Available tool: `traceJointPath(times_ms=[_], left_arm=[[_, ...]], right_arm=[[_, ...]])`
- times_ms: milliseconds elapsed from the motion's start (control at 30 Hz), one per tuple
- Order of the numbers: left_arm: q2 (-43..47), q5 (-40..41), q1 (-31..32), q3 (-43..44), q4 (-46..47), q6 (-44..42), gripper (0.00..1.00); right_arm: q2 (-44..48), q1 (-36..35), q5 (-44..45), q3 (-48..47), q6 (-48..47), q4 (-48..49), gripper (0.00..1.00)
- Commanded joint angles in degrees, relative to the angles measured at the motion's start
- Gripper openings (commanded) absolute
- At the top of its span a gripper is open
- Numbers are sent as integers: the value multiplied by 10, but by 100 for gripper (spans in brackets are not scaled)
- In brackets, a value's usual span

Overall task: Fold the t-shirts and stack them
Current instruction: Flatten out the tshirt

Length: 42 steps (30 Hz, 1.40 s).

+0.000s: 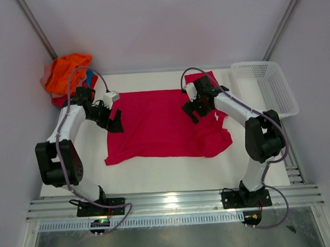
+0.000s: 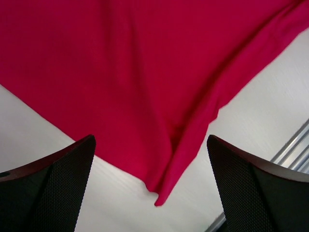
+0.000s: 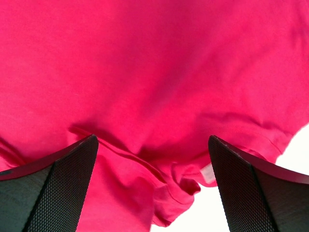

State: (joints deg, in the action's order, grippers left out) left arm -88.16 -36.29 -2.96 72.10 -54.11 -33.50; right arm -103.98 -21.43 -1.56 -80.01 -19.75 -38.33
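The crimson t-shirt [image 1: 159,123] lies spread across the middle of the white counter [image 1: 156,170], flat on its left half and rumpled toward the right, where the cloth bunches into folds at the near right corner. The left gripper [image 1: 114,124] hangs over the shirt's left edge, fingers [image 2: 48,193] released and spread wide, gripping nothing. From the left wrist camera a pointed corner of the cloth lies between them, with bare counter on either side of it. Over on the other side, the right gripper [image 1: 190,112] sits above the shirt's far right part, its fingers [image 3: 256,193] also parted wide with nothing clamped between them. Its wrist view is nearly filled with crimson fabric, with creases running across, a stitched hem curling at the bottom, a small white tag [image 3: 208,174] peeking out and just a sliver of counter at the lower right. A red sleeve pokes out at the far edge behind that gripper. In the far left corner sits a heap of t-shirts [image 1: 67,73], bright orange on top with red and pale pink beneath. At the far right, a white mesh basket [image 1: 262,86] stands on the corner of the counter, close to the crimson shirt.
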Motion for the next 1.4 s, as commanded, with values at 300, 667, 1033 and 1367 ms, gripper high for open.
traceJointPath(times_ms=[300, 667, 1033, 1367], left_arm=[[-211, -21, 9, 84, 165, 156, 99], [-258, 12, 14, 100, 180, 162, 99], [-281, 42, 14, 119, 190, 185, 99], [-336, 66, 14, 173, 186, 209, 99]], right_arm=[[-21, -148, -25, -49, 3, 0, 99], [-111, -217, 11, -67, 35, 59, 99], [-153, -226, 35, -58, 35, 51, 99], [-76, -251, -21, 9, 23, -3, 99]])
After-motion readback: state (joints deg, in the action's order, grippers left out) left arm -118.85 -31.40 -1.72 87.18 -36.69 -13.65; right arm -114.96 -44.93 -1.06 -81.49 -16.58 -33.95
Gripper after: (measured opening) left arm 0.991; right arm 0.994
